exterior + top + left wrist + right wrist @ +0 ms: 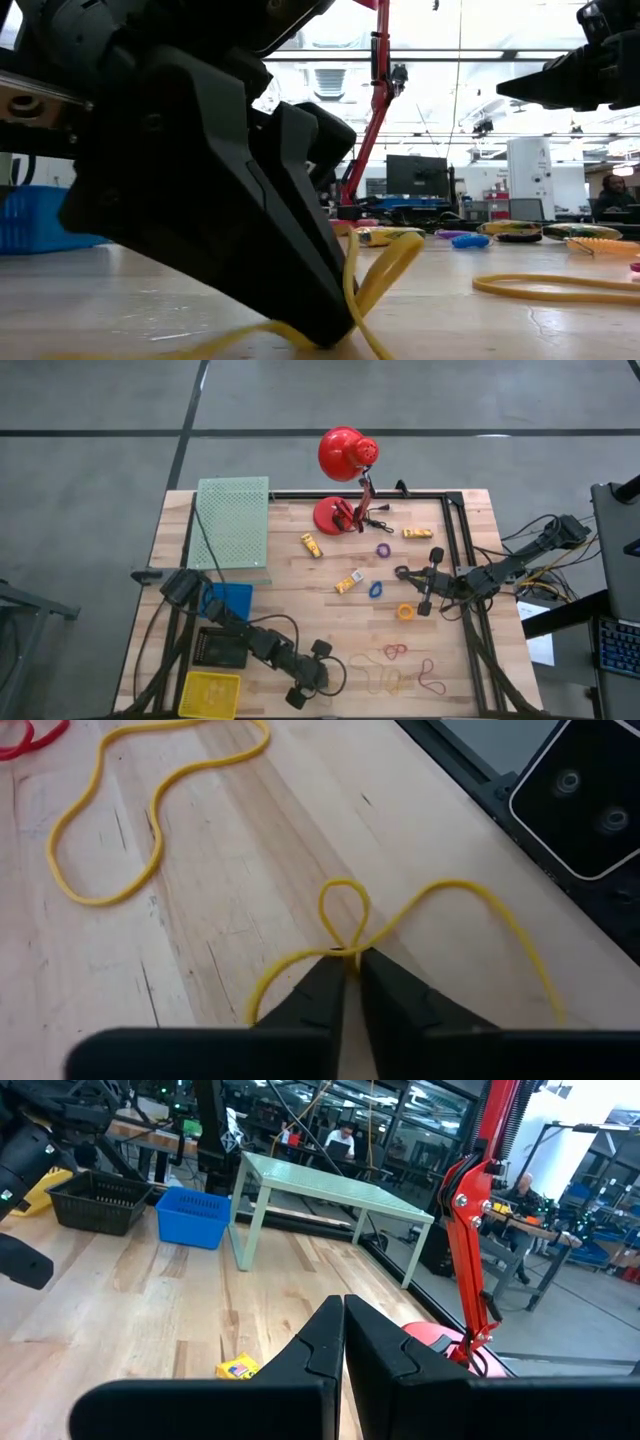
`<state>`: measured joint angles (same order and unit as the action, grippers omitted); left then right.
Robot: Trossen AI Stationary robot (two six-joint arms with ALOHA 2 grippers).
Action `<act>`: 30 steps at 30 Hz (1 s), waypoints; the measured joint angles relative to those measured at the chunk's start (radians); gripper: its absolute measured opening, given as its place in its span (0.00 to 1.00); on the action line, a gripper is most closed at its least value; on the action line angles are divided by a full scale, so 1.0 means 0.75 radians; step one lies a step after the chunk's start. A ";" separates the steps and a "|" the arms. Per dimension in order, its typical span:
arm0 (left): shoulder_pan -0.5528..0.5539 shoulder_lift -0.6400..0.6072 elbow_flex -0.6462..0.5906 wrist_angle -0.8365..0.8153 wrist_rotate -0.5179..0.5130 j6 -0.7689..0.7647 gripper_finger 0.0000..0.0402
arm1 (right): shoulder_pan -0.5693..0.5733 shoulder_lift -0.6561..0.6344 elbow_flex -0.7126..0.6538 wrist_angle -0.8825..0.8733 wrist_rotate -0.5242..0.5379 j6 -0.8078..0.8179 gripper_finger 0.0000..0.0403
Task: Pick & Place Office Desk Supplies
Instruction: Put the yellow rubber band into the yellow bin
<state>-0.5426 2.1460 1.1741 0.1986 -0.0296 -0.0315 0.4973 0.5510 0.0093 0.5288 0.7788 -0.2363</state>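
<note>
The left gripper (350, 965) sits low on the near edge of the table (290, 585), its two dark fingers pinched almost together on a yellow rubber band (345, 910). The band is caught at one point only: a small loop stands up just beyond the fingertips and the rest trails away to either side on the wood. In the low view the fingertips press right down to the board with the band bowing up beside them.

To do this step well, the pinch should be kept firm and the lift made straight up and slowly, since a thin band held at a single point could slip out or snag. I would watch that the trailing ends come clear of the table before any sideways travel.

Just beyond lies a second yellow rubber band (150, 810), loose and apart from the held one, and a red rubber band (30, 735) farther off. More red bands (395, 652) lie on the near right of the table.

The trays stand to the left: a blue bin (232, 598), a black basket (220, 648) and a yellow basket (210, 693); which one takes bands I cannot tell.

The right gripper (405, 573) waits over the middle right with its fingers shut on nothing, near an orange ring (405, 612), a blue ring (376, 589) and a purple ring (383, 549). Yellow pieces (312, 545) lie by the red lamp (345, 455) at the far side.
</note>
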 joint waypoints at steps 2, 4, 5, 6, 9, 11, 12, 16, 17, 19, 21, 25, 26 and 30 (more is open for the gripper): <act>0.000 0.000 0.000 0.000 -0.001 0.001 0.03 | 0.000 0.000 0.000 0.000 0.000 0.000 0.02; 0.000 0.000 0.000 0.000 -0.004 0.000 0.01 | 0.000 0.000 0.000 0.000 0.000 0.000 0.02; 0.001 0.000 0.000 0.000 -0.005 0.001 0.01 | 0.000 0.000 0.000 0.000 0.000 -0.001 0.02; 0.001 0.000 0.000 0.000 -0.005 0.001 0.01 | 0.000 0.000 0.000 0.000 0.000 0.000 0.02; 0.001 0.000 0.000 0.001 -0.005 0.001 0.01 | 0.000 0.000 0.000 0.000 0.000 0.000 0.02; 0.001 0.001 -0.001 0.009 -0.005 0.001 0.01 | 0.000 0.000 0.000 0.000 0.000 0.000 0.02; 0.001 0.000 0.000 0.008 -0.005 0.000 0.01 | 0.000 0.000 0.000 0.000 0.000 -0.001 0.02; 0.001 -0.019 -0.004 0.001 -0.005 0.008 0.01 | 0.000 0.000 0.000 0.000 0.000 0.000 0.02; 0.001 -0.027 -0.005 -0.009 -0.006 0.011 0.01 | 0.000 0.000 0.000 0.000 0.000 0.000 0.02; 0.001 -0.043 -0.006 -0.023 -0.013 0.012 0.01 | 0.000 0.000 0.000 -0.001 -0.001 0.000 0.02; 0.001 -0.062 -0.007 -0.029 -0.031 0.011 0.01 | 0.000 0.000 0.000 0.000 0.000 0.000 0.02; 0.002 -0.083 -0.006 -0.036 -0.043 0.010 0.01 | 0.000 -0.001 0.000 0.000 0.000 0.000 0.02; 0.002 -0.083 -0.006 -0.041 -0.044 0.010 0.00 | -0.001 -0.001 0.000 -0.001 0.000 0.000 0.02; -0.002 -0.089 -0.005 -0.063 -0.048 0.006 0.00 | -0.001 -0.001 0.000 -0.001 0.000 0.000 0.02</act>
<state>-0.5438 2.0790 1.1707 0.1515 -0.0658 -0.0273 0.4969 0.5507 0.0093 0.5282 0.7784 -0.2363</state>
